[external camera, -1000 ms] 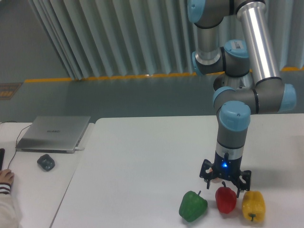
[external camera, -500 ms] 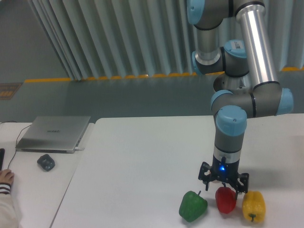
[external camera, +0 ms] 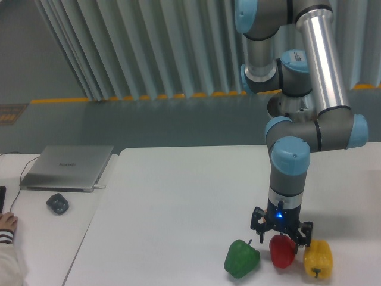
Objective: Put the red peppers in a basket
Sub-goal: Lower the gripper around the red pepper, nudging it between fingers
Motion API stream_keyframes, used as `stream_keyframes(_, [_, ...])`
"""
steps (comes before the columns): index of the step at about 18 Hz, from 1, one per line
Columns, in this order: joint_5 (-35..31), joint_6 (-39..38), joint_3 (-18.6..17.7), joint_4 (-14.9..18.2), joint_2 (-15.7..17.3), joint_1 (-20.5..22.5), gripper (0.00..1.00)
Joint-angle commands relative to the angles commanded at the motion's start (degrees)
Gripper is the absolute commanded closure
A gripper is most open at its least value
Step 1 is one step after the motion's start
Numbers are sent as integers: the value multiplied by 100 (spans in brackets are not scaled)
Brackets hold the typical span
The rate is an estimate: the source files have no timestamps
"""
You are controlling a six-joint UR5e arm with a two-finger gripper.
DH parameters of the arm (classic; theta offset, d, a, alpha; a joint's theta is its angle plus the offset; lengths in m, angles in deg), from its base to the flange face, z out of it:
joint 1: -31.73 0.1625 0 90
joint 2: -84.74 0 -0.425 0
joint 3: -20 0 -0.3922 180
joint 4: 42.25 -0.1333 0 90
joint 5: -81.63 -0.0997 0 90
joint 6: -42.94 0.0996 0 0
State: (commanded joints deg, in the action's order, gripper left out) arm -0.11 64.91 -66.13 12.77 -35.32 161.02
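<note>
Under open jaws, glossy lobed red pepper (external camera: pixel 283 251)

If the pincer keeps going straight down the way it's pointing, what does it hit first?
The red pepper: the pincer points down right over its top. The green pepper and yellow pepper flank it; depth is hard to judge from one view.

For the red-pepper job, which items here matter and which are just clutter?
Part of the job:
red pepper
tool, low over the red pepper

Just lying about:
green pepper
yellow pepper
laptop
small dark object beside the laptop

No basket is in view.
</note>
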Motion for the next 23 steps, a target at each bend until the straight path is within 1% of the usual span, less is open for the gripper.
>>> stream_keyframes(1, [0, 9, -9, 0, 9, 0, 30])
stream_keyframes(2, [0, 9, -9, 0, 9, 0, 35])
stream_keyframes(5, [9, 157, 0, 9, 96, 44, 38])
stream_keyframes(11, [26, 658, -9, 79, 448, 255, 38])
stream_keyframes(12, [26, 650, -17, 79, 440, 255, 40])
stream_keyframes(13, [0, 650, -35, 79, 439, 246, 39])
stream_keyframes(14, [9, 659, -61, 79, 439, 246, 16])
stream_keyframes(15, [9, 650, -35, 70, 422, 237, 0])
stream_keyframes(23, [9, 598, -62, 62, 334, 141, 0])
